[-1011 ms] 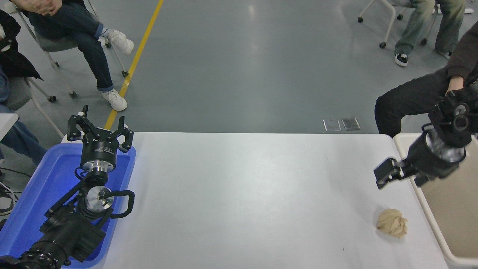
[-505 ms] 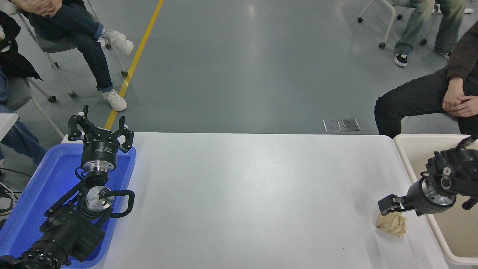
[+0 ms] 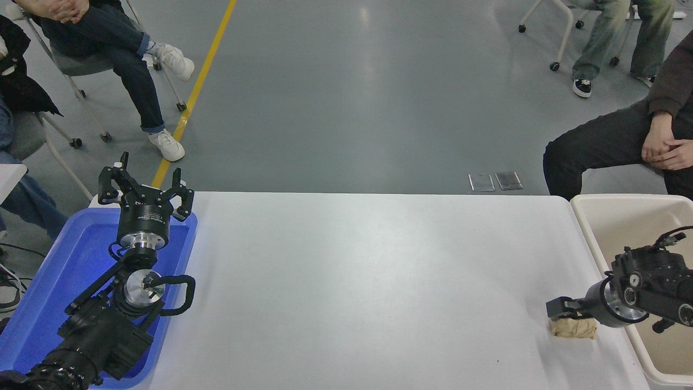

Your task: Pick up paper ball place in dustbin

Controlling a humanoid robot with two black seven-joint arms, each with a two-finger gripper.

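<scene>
The paper ball [image 3: 575,329] is a tan wrinkly lump lying on the white table [image 3: 368,281] near its front right corner, close to the dustbin's left wall. The dustbin [image 3: 628,198] is a cream-beige rectangular bin standing against the table's right end. My right gripper [image 3: 563,316] reaches in from the right over the bin's rim, low and pointing nearly straight down, and sits right on top of the ball, hiding its upper part. I cannot see how its jaws stand. My left gripper [image 3: 145,187] is open and parked over the blue tray at the lower left.
A shallow blue tray [image 3: 38,303] lies at the table's left end under the left arm. People sit on chairs beyond the table, at the far left, the far right and the right edge [image 3: 612,141].
My right gripper came down from above the bin's rim and toward me, onto the paper ball. The ball now looks flatter and partly covered. The left arm has not moved.
</scene>
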